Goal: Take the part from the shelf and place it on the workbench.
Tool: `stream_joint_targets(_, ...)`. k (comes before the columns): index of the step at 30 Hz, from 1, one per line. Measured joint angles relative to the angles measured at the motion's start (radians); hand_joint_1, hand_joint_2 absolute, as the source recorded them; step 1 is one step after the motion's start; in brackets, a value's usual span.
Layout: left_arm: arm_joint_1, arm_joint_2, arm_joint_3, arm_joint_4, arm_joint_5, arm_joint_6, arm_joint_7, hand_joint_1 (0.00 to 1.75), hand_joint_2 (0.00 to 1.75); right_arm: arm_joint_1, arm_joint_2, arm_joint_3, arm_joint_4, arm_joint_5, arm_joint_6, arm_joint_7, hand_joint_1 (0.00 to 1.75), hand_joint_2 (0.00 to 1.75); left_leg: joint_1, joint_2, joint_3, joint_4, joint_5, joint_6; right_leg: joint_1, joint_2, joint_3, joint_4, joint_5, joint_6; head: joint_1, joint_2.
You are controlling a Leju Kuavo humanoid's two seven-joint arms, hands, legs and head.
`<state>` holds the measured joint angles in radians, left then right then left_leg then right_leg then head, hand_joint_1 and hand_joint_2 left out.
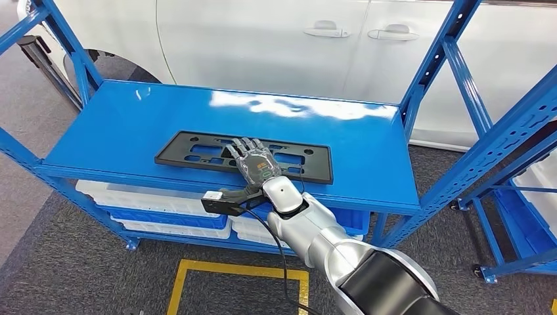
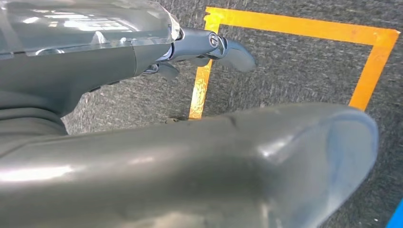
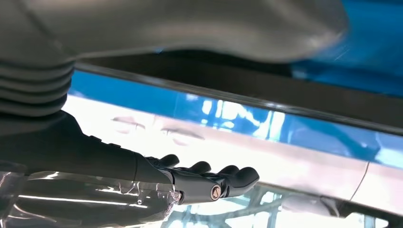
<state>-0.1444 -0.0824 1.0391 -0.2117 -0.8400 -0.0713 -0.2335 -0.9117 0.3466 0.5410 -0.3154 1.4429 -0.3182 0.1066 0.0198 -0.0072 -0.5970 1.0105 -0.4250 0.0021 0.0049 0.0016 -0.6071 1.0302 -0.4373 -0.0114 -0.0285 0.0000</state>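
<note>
Right hand (image 1: 253, 163) hovers, fingers spread, grasping nothing, above the black part (image 1: 197, 149) near the shelf's (image 1: 118, 125) front edge

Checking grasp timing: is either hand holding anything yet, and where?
Nothing is gripped. The right hand hovers, fingers spread, above the flat black plastic frame. The left hand hangs free.

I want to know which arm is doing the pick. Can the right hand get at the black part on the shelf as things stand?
Probably yes: the right hand already hovers over the black part on the blue shelf, with nothing between them.
</note>
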Motion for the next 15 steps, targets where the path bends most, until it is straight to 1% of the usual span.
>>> stream_joint_targets(1,0.0,0.0,0.0,0.0,0.0,0.0,0.0,0.0,0.0,0.0,0.0,0.004,0.0,0.013,-0.005,0.005,0.0,1.75,0.0,0.0,0.0,-0.001,0.001,-0.006,0.003,0.0,0.006,-0.015,0.001,-0.004,0.0,0.0)
stream_joint_targets(2,0.0,-0.001,0.0,0.0,-0.001,0.0,0.0,0.0,0.0,0.0,0.0,0.008,0.0,0.025,-0.01,0.011,0.0,1.75,0.001,0.001,0.0,-0.004,0.002,-0.013,0.005,0.0,0.005,-0.017,0.003,-0.007,0.0,0.0)
stream_joint_targets(3,-0.001,-0.001,0.0,0.0,-0.001,0.001,0.0,0.0,0.0,0.0,0.001,0.012,0.0,0.034,-0.013,0.015,0.0,1.75,0.002,0.001,0.0,-0.005,0.001,-0.019,0.003,0.0,0.007,-0.022,0.006,-0.012,0.0,0.0)
stream_joint_targets(4,-0.001,-0.001,0.0,0.0,-0.001,0.001,0.0,0.0,0.0,0.0,0.001,0.016,0.0,0.043,-0.018,0.02,0.0,1.75,0.002,0.002,-0.002,0.001,-0.004,-0.024,0.0,0.0,0.01,-0.029,0.01,-0.018,0.0,0.0)
stream_joint_targets(5,-0.002,-0.001,0.0,0.0,-0.002,0.002,0.0,0.0,0.0,0.0,0.002,0.021,0.0,0.051,-0.023,0.025,0.0,1.75,0.002,0.002,-0.011,0.023,-0.02,-0.028,-0.002,-0.002,0.014,-0.037,0.014,-0.023,0.0,0.0)
stream_joint_targets(6,-0.002,-0.001,0.0,0.0,-0.003,0.002,0.0,0.0,0.0,0.0,0.002,0.027,0.0,0.058,-0.027,0.029,0.0,1.75,0.002,0.002,-0.03,0.067,-0.047,-0.031,-0.005,-0.003,0.017,-0.043,0.017,-0.028,0.0,0.0)
stream_joint_targets(8,-0.001,-0.002,0.0,0.0,-0.005,0.002,0.0,0.0,0.0,0.003,0.002,0.037,0.0,0.068,-0.032,0.04,0.0,1.75,0.003,0.002,-0.089,0.199,-0.109,-0.037,-0.002,-0.004,0.018,-0.044,0.018,-0.031,0.0,0.0)
stream_joint_targets(9,0.0,-0.002,0.0,0.0,-0.005,0.002,0.0,0.0,0.0,0.006,0.002,0.041,0.0,0.071,-0.033,0.046,0.0,1.75,0.004,0.002,-0.115,0.253,-0.127,-0.04,-0.001,-0.004,0.017,-0.043,0.017,-0.032,0.0,0.0)
stream_joint_targets(10,0.001,-0.002,0.0,0.0,-0.006,0.002,0.0,0.0,0.0,0.008,0.002,0.046,0.0,0.073,-0.033,0.052,0.0,1.75,0.004,0.002,-0.126,0.274,-0.125,-0.042,-0.001,-0.004,0.016,-0.041,0.016,-0.032,0.0,0.0)
stream_joint_targets(11,0.001,-0.001,0.0,0.0,-0.006,0.002,0.0,0.0,0.0,0.01,0.002,0.05,0.0,0.075,-0.032,0.058,0.0,1.75,0.004,0.003,-0.117,0.255,-0.105,-0.043,-0.001,-0.003,0.016,-0.038,0.015,-0.031,0.0,0.0)
stream_joint_targets(12,0.001,-0.001,0.0,0.0,-0.006,0.003,0.0,0.0,0.0,0.01,0.002,0.053,0.0,0.076,-0.032,0.064,0.0,1.75,0.005,0.003,-0.089,0.198,-0.071,-0.043,-0.002,-0.003,0.016,-0.034,0.012,-0.029,0.0,0.0)
stream_joint_targets(13,0.0,-0.001,0.0,0.0,-0.005,0.003,0.0,0.0,0.0,0.01,0.002,0.056,0.0,0.077,-0.032,0.069,0.0,1.75,0.005,0.004,-0.054,0.125,-0.041,-0.042,-0.002,-0.002,0.016,-0.028,0.009,-0.026,0.0,0.0)
stream_joint_targets(14,0.0,0.0,0.0,0.0,-0.005,0.003,0.0,0.0,0.0,0.009,0.002,0.058,0.0,0.077,-0.032,0.073,0.0,1.75,0.004,0.004,-0.023,0.063,-0.019,-0.038,0.0,-0.002,0.014,-0.022,0.005,-0.022,0.0,0.0)
stream_joint_targets(15,-0.001,0.0,0.0,0.0,-0.005,0.004,0.0,0.0,0.0,0.008,0.002,0.06,0.0,0.078,-0.031,0.076,0.0,1.75,0.003,0.004,-0.004,0.023,-0.009,-0.032,0.002,-0.001,0.011,-0.017,0.003,-0.017,0.0,0.0)
